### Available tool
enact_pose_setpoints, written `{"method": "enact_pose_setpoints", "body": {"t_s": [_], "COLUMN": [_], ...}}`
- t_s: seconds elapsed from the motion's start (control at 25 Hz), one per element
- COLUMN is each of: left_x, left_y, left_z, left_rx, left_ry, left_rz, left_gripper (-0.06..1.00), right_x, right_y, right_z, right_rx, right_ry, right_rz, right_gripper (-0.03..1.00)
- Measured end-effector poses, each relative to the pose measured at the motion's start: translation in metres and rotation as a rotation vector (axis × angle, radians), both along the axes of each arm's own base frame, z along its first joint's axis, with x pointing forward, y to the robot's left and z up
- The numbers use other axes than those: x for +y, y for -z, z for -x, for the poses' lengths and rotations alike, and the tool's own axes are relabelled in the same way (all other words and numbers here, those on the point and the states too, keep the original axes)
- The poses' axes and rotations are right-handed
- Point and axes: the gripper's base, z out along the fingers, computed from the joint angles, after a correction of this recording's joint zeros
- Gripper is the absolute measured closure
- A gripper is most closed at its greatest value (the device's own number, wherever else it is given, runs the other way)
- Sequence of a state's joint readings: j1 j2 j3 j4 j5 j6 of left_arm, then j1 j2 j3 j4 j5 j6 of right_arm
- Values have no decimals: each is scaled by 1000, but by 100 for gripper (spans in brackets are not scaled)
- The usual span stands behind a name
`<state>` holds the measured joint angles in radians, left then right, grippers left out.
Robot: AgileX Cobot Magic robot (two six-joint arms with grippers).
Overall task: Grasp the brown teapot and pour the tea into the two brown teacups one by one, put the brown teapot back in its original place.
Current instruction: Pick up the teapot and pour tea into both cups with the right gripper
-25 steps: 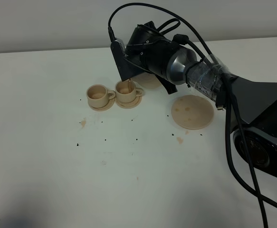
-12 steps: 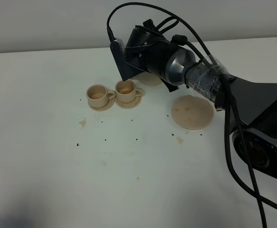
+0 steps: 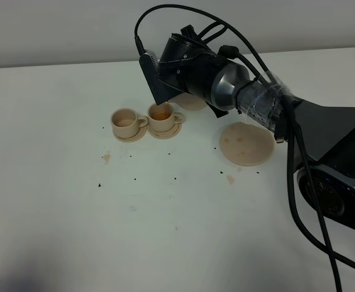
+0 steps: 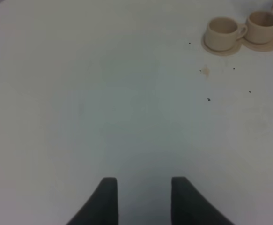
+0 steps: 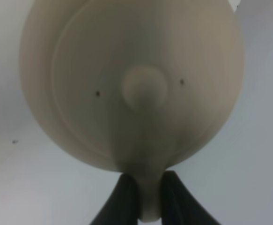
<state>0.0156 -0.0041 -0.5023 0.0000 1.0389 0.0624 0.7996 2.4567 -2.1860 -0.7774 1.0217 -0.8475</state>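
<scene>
My right gripper (image 3: pixel 177 85) reaches across to the cups and is shut on the loop handle of the brown teapot (image 3: pixel 193 102), which is mostly hidden behind the wrist. In the right wrist view the teapot (image 5: pixel 131 79) fills the frame, and the gripper (image 5: pixel 148 190) clamps its handle. The two brown teacups stand on their saucers: the left one (image 3: pixel 125 121) and the right one (image 3: pixel 162 114), which holds brown tea. The flat round plate (image 3: pixel 246 143) lies to the right, bare. My left gripper (image 4: pixel 143 197) is open and empty, far from the cups (image 4: pixel 223 32).
Small dark specks and a few tea stains (image 3: pixel 106 157) dot the white table (image 3: pixel 73 213). The right arm's black cables (image 3: pixel 299 201) loop over the table's right side, and its base stands at the right edge.
The right gripper still holds the teapot over the right cup. The spout still dips over it. The left arm has not moved.
</scene>
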Motion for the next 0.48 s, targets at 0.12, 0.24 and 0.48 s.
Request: {"method": "enact_pose_setpoints", "body": {"t_s": [0.12, 0.24, 0.48], "left_x": [0, 0, 0], "left_y": [0, 0, 0], "left_z": [0, 0, 0], "left_rx": [0, 0, 0], "left_ry": [0, 0, 0], "left_rz": [0, 0, 0], "left_gripper": [62, 62, 62], "right_x": [0, 0, 0], "right_y": [0, 0, -1], "right_z": [0, 0, -1], "right_rx": [0, -2, -12], "right_ry": [-6, -13, -20], "right_rz": [7, 16, 28], "right_gripper": [84, 84, 84]}}
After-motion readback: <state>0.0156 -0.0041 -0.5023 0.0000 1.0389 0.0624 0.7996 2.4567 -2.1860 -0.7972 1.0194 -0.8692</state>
